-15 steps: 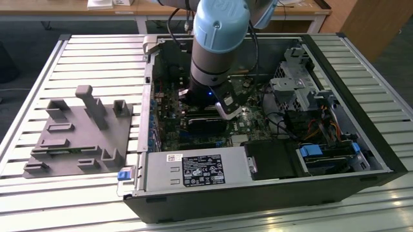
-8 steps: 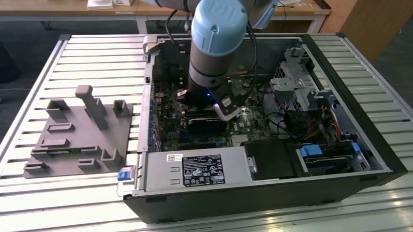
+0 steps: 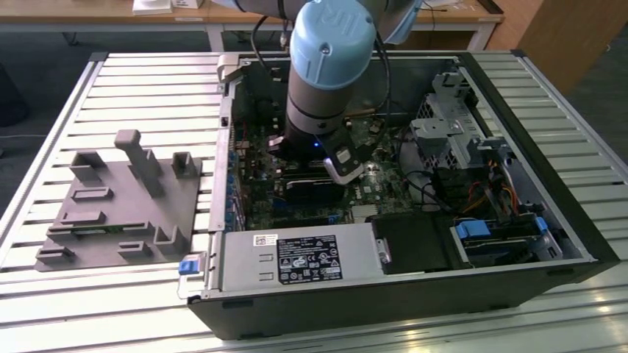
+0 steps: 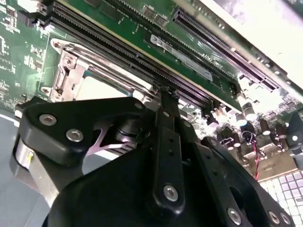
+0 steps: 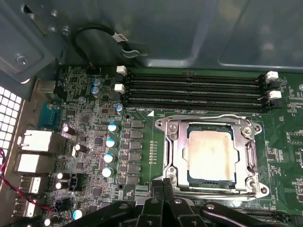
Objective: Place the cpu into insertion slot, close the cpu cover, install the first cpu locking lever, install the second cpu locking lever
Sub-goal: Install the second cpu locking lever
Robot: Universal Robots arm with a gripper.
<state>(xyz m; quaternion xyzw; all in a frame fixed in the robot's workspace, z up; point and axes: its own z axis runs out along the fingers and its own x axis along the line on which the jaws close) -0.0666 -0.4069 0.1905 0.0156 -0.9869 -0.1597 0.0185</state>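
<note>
Cpu point(image 5: 211, 155) seated in insertion slot point(image 5: 176, 142), cpu cover point(image 5: 248, 153) down. Gripper point(image 5: 163, 185) fingers pinched together, empty, at socket edge. Lever step in hand; next needs hooking lever wire.

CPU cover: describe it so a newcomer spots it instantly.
On the green motherboard, below the long black memory slots, sits the square silvery metal cpu cover. Unlike anything nearby, its open window shows the pale beige cpu.
</note>
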